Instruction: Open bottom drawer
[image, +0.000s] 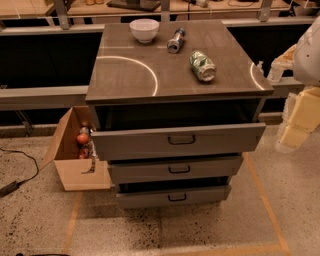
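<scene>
In the camera view you look down on a grey-brown cabinet with three drawers stacked in its front. The bottom drawer is the lowest of them, just above the speckled floor and directly under the middle drawer.

Its front is the narrowest and slimmest of the three: a plain grey-brown strip with a small dark bar handle at its centre. A dark gap runs along its upper edge, below the middle drawer's front, so the panel sits a little forward of the cabinet body. It stands less far out than the top drawer, whose wide front leaves a deep black opening under the cabinet top.

The gripper is at the right edge of the view, a cream-coloured blocky shape hanging beside the cabinet's right side at about the height of the top drawer. It is well apart from the bottom drawer and touches nothing you can see. You cannot tell whether it is open or closed.

On the cabinet top you have a white bowl near the back edge, a small can lying just to its right, and a green can on its side nearer the front right. Left of the cabinet, touching its side, an open cardboard box holds some red and orange items. A black cable trails over the floor at the far left.
</scene>
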